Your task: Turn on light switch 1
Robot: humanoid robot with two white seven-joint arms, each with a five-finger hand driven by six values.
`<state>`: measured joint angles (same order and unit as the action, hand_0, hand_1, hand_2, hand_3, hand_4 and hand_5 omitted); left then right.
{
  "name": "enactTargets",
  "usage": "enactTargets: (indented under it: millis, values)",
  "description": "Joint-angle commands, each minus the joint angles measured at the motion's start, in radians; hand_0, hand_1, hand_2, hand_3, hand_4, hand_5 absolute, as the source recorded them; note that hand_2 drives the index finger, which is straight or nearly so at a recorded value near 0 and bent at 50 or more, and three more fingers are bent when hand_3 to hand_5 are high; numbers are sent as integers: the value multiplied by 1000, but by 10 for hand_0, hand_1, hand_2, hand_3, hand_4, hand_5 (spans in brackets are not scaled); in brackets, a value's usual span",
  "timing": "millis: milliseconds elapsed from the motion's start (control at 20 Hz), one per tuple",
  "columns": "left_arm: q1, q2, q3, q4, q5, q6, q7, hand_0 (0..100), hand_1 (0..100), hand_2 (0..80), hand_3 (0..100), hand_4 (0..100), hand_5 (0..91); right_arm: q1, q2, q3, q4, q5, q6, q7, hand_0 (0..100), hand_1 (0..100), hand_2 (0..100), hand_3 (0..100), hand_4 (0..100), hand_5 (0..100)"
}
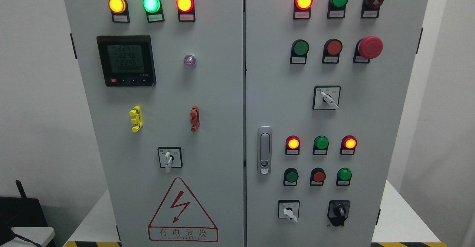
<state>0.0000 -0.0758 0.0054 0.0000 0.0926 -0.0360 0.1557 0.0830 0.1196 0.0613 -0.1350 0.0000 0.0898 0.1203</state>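
Switches: 4 rotary selectors sit on the cabinet; their labels are too small to tell which is number 1.
Left selector (169, 158): on the left door (215, 102), low and central, above the warning sign (182, 211); white lever pointing down.
Upper selector (326, 98): mid-height on the right door (274, 72); white lever angled down to the right.
Lower selector (288, 210): near the bottom of the right door; white lever also angled down to the right.
Black selector (338, 211): just right of the lower selector (dark knob, position hard to read).
Left door top: 3 lit lamps in a row, amber (117, 4), green (151, 3), red (184, 3).
Meter (126, 60): below the amber lamp, display lit, digits blurred.
Clips: a yellow clip (136, 119) and a red clip (195, 118) are side by side above the left selector.
Right door top: 1 lit red lamp (303, 0), with unlit buttons beside and below it.
Stop button (369, 47): red mushroom head, at the right end of row 2.
Lower lamps: 2 lit red, 1 (292, 143) at each end of the row, with an unlit green one between.
Handle (264, 149): upright at the right door's left edge.
Hands: neither appears in the head view, so I cannot tell how the fingers are set.
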Motion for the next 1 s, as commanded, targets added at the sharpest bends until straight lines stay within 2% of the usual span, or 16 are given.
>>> enactTargets:
  millis: [0,300,500,650,800,950]
  values:
    - [17,-6,21,-27,1,-7,27,466,20,0,0,0,0,0,0,0,0,-18,1,-1,120,389,0,0,0,0]
    - [135,2,86,-224,1,-8,24,466,18,0,0,0,0,0,0,0,0,-18,1,-1,120,389,0,0,0,0]
    - [173,10,218,-288,-1,-114,9,467,18,0,0,0,0,0,0,0,0,-17,1,-1,120,389,0,0,0,0]
    - [202,31,254,-383,-5,-122,-1,470,15,0,0,0,0,0,0,0,0,-17,1,-1,120,389,0,0,0,0]
    - [212,36,356,-494,-7,-123,-2,473,13,0,0,35,0,0,0,0,0,-17,1,-1,120,389,0,0,0,0]
    - [219,42,407,-601,-7,-125,-13,472,21,0,66,100,0,0,0,0,0,-18,1,-1,120,389,0,0,0,0]
